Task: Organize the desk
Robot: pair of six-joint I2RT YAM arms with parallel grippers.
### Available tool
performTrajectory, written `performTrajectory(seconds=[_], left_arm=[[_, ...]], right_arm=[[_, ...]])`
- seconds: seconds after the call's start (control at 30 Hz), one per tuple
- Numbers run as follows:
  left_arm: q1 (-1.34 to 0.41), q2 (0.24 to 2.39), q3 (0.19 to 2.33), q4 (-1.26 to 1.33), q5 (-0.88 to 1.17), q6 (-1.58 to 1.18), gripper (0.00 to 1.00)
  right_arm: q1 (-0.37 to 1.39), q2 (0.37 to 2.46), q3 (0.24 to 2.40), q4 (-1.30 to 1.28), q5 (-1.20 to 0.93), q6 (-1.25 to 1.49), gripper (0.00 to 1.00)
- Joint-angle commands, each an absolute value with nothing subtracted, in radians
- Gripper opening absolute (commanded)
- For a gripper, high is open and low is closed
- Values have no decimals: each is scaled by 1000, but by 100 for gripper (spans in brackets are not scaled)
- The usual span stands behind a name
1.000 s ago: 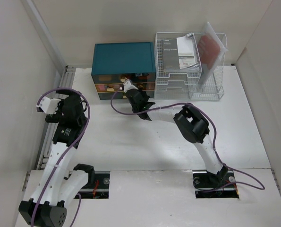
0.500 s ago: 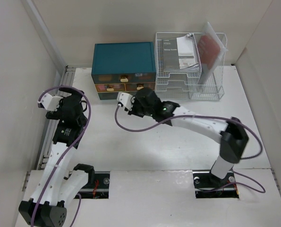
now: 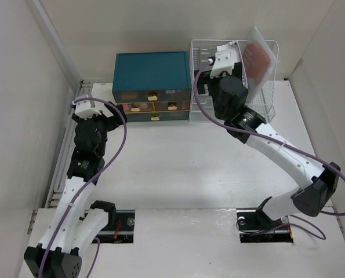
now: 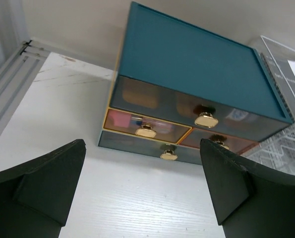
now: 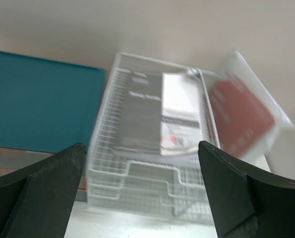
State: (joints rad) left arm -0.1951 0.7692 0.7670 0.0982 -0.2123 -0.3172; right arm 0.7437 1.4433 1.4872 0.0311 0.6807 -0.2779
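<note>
At the back of the desk [image 3: 178,174] a teal drawer chest [image 3: 152,70] stands against the wall, its drawers shut and their brass knobs [image 4: 206,119] facing forward. Just beside it on the right stands a white wire rack [image 3: 258,107]. Printed papers [image 5: 179,119] lie in the rack's top tray, and a reddish sheet in a clear sleeve [image 3: 259,55] leans at its right side. The left gripper [image 4: 142,198] is spread wide with nothing between its fingers. It points at the chest front from the left part of the desk, with bare white tabletop between it and the bottom drawer. The right gripper [image 5: 140,198] is likewise spread wide and empty. It is raised high in front of the rack's top tray, and in the overhead view its wrist covers part of that tray. A purple cable [image 3: 117,145] loops beside each arm. The desk lies below both grippers, its open middle well apart from them and nearer the arm bases.
</note>
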Motion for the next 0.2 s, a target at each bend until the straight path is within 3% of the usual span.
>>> performTrajectory(seconds=[0.0, 0.1, 0.17], left_arm=[[-196, 779, 776, 178, -106, -236, 100], [-196, 779, 776, 178, -88, -227, 100], [-196, 790, 776, 187, -68, -216, 100]], right_arm=[[700, 1373, 1411, 77, 821, -189, 100], [592, 1265, 1324, 77, 666, -131, 100], [485, 1189, 1273, 77, 450, -98, 100]])
